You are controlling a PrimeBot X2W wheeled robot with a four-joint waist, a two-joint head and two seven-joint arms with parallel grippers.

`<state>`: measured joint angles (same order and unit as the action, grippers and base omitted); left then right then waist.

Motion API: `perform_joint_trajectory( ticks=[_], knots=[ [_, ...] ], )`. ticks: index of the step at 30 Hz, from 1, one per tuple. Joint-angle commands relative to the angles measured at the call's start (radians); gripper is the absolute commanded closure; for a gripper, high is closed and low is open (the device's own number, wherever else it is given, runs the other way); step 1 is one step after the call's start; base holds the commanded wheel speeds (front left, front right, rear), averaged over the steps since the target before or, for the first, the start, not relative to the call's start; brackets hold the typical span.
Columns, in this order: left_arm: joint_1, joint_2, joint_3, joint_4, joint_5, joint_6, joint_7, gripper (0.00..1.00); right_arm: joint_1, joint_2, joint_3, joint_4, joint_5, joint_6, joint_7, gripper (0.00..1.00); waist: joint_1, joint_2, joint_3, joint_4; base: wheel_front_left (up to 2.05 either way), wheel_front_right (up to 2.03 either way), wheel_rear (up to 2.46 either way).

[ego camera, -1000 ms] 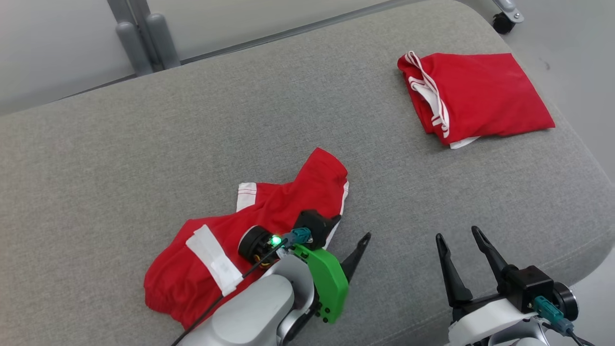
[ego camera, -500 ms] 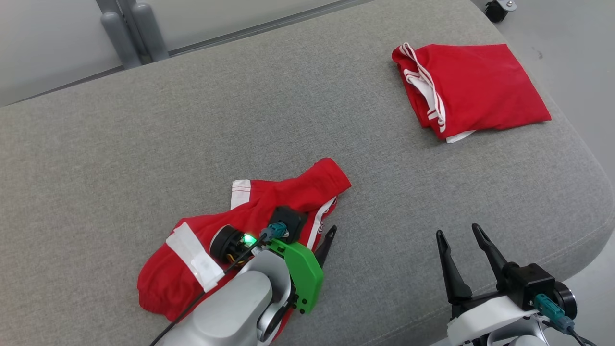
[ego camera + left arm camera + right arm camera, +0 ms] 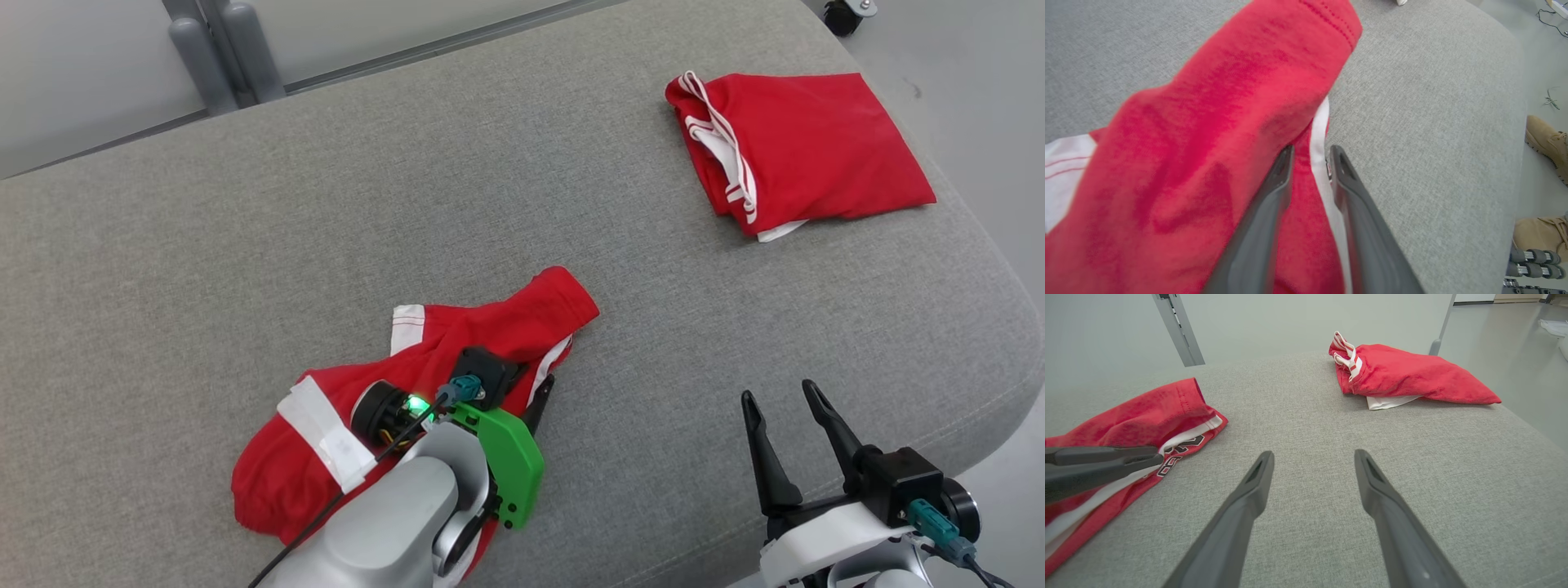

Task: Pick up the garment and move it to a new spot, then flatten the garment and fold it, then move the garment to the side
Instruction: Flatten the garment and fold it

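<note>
A crumpled red garment (image 3: 490, 327) with white trim lies on the grey cushion's near left. My left gripper (image 3: 532, 394) reaches down at its right edge. In the left wrist view the garment (image 3: 1208, 122) runs between the two narrowed fingers of that gripper (image 3: 1310, 153), along its white-trimmed hem. A gap still shows between the fingers, and I cannot tell whether they pinch the cloth. My right gripper (image 3: 780, 400) hovers open over bare cushion at the near right, with nothing between its fingers. The right wrist view has the garment (image 3: 1147, 412) at its left, beyond this open gripper (image 3: 1312, 457).
A second red garment (image 3: 808, 147), folded, lies at the cushion's far right corner. The grey cushion (image 3: 408, 180) drops off to floor at the right and near edges. Grey posts (image 3: 220, 49) stand behind it. A person's tan boots (image 3: 1545, 139) stand on the floor beside the cushion.
My left gripper has moved down and left onto the garment's right edge, and its fingers have drawn much closer together around the hem. The camera shifted slightly. The right gripper stayed put.
</note>
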<state>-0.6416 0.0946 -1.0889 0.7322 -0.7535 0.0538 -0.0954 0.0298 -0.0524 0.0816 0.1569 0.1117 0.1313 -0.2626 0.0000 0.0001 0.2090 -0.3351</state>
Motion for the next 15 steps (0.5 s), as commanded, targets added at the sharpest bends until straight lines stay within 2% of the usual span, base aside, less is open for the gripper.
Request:
perform_joint_trajectory(
  ticks=[1, 4, 7, 9, 14, 15],
  knots=[
    [-0.016, 0.005, 0.002, 0.007, -0.008, -0.002, -0.003, 0.54, -0.012, 0.0, 0.002, 0.002, 0.002, -0.001, -0.002, 0.0, 0.0, -0.0001, 0.001, -0.002, 0.0, 0.0, 0.0],
    [-0.026, 0.004, 0.001, 0.02, -0.011, -0.004, 0.007, 0.56, -0.016, 0.001, 0.005, 0.003, 0.002, -0.001, -0.002, 0.0, 0.0, -0.0001, 0.004, -0.007, 0.0, 0.0, 0.0],
    [-0.032, 0.002, 0.0, 0.038, -0.015, -0.007, 0.013, 0.69, -0.016, 0.001, 0.008, 0.004, 0.003, -0.001, -0.002, 0.0, 0.0, -0.0001, 0.005, -0.013, 0.0, 0.0, 0.0],
    [-0.034, 0.0, 0.0, 0.048, -0.019, -0.009, 0.017, 0.83, -0.014, 0.001, 0.008, 0.005, 0.004, -0.001, -0.002, 0.0, 0.0, -0.0001, 0.005, -0.018, 0.0, 0.0, 0.0],
    [-0.033, -0.003, -0.001, 0.076, -0.028, -0.017, 0.015, 0.95, -0.008, 0.001, 0.005, 0.006, 0.005, -0.001, -0.002, 0.0, 0.0, -0.0001, 0.003, -0.024, 0.0, 0.0, 0.0],
    [-0.033, -0.003, -0.002, 0.08, -0.028, -0.017, 0.014, 1.0, -0.007, 0.001, 0.004, 0.007, 0.005, -0.001, -0.002, 0.0, 0.0, -0.0001, 0.002, -0.024, 0.0, 0.0, 0.0]
  ],
)
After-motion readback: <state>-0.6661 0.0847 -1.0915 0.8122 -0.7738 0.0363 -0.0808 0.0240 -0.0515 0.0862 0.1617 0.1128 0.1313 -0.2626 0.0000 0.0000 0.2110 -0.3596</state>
